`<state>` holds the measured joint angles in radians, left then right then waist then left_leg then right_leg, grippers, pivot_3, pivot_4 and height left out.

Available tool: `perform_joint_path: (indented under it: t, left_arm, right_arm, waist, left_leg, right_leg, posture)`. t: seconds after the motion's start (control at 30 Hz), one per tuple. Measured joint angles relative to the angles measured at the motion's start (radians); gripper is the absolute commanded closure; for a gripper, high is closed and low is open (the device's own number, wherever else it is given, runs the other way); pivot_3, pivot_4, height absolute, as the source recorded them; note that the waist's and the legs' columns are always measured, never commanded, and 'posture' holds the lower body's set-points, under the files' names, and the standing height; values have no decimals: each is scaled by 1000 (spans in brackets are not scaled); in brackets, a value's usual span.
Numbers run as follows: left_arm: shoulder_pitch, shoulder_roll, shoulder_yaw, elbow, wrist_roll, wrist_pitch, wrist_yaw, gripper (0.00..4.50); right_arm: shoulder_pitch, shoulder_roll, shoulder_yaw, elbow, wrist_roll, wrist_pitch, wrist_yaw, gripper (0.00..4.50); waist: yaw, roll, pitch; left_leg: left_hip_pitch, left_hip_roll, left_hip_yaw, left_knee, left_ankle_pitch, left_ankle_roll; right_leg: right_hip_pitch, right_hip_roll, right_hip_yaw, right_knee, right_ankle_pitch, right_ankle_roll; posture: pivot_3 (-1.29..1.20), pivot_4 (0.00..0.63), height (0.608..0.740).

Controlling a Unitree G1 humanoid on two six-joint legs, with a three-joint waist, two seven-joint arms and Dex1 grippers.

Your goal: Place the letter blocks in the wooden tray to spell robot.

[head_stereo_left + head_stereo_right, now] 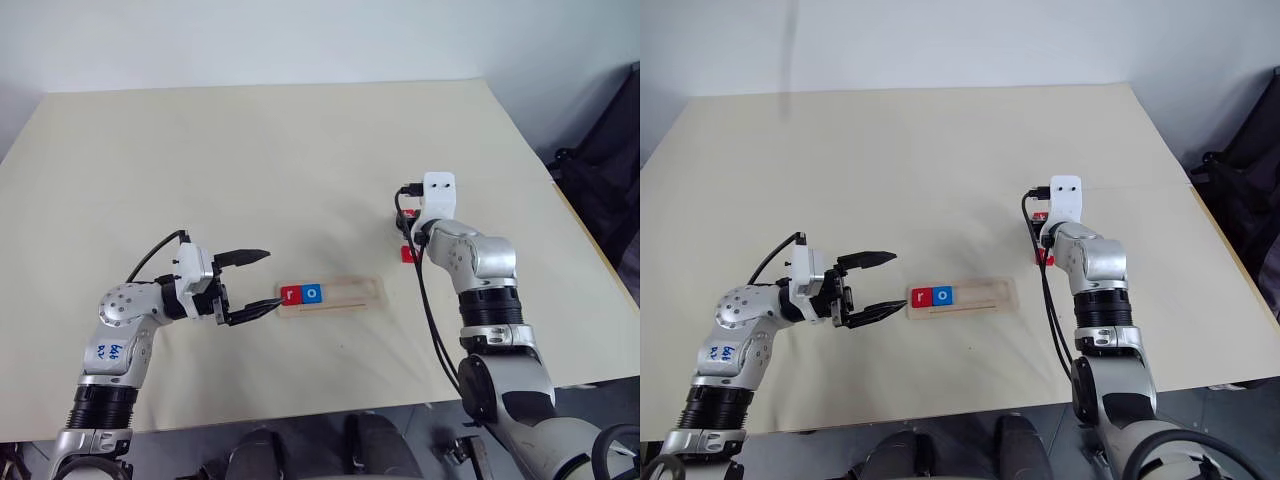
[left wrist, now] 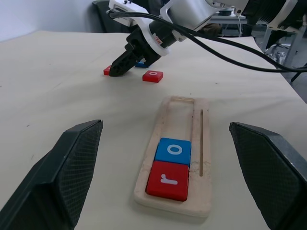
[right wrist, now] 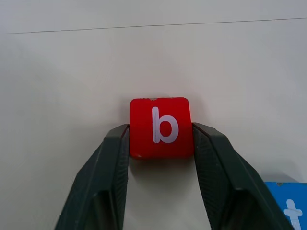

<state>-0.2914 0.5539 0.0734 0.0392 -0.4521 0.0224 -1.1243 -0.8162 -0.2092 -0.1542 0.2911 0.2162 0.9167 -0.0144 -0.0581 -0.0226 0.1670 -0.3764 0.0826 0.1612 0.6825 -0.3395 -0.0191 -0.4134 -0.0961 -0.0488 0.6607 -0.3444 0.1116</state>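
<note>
Hovering low over the cream table, the left pincer points sideways toward the wooden tray, its two black fingers spread wide apart with nothing between them. The near end of the tray lies just beyond its fingertips, close to the lower one; they do not touch. Two letter blocks sit side by side in the slot at that near end: a red "r" block closest to the left pincer, and a blue "o" block touching it on the far side. The remainder of the slot, toward the right, holds no block.

Farther right, well apart from the tray, the right pincer reaches down to just above the table surface. Its fingers are partly closed and press against the two opposite sides of a red "b" block, which is held just above the table between the fingertips with its white letter facing up. Just beside the right pincer, on the outer side of one finger, lies a blue "t" block, flat on the table and not touching the "b" block. In the left wrist view a red "o" block lies flat on the table near the right pincer, between it and the far end of the tray.
</note>
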Motion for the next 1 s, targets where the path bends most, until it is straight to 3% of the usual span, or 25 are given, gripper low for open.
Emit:
perform_joint_path:
  t: [0.43, 0.57, 0.73, 0.83, 1.0]
  left_arm:
    - [-74, -17, -57, 75, 0, -3, -75, 0]
    - [-110, -18, -55, 131, 3, -12, -99, 0]
    - [-127, -20, -56, 135, 6, -13, -115, 0]
    - [-128, -20, -56, 135, 7, -12, -123, 0]
    - [-128, -19, -55, 135, 8, -12, -127, 0]
  right_arm:
    - [345, -75, -65, -809, 98, 489, 58, 2591]
    - [501, -50, -97, -945, 104, 616, 67, 2591]
    - [529, 18, -90, -990, 79, 630, 45, 2591]
    - [538, 25, -84, -991, 71, 611, 47, 1964]
    - [539, -11, -95, -991, 95, 591, 118, 267]
  waist:
    - [19, 1, 1]
    - [26, 1, 1]
    - [28, 1, 1]
    - [28, 1, 1]
    - [30, 1, 1]
  left_leg:
    - [-2, -1, -11, 0, 0, 0]
    - [-2, -1, -10, 0, 0, 0]
    - [-1, -1, -10, 0, 0, 0]
    - [-1, -1, -10, 0, 0, 0]
    - [-1, -1, -11, 0, 0, 0]
  right_leg:
    - [-1, 0, -1, -3, 0, 0]
    - [-1, 1, 0, -4, 0, 0]
    - [-1, 1, 0, -4, 0, 0]
    - [-1, 1, 0, -5, 0, 0]
    - [0, 1, 0, -5, 0, 0]
  posture:
    - [0, 150, 740]
    - [0, 150, 740]
    - [0, 150, 740]
    - [0, 150, 740]
    - [0, 150, 740]
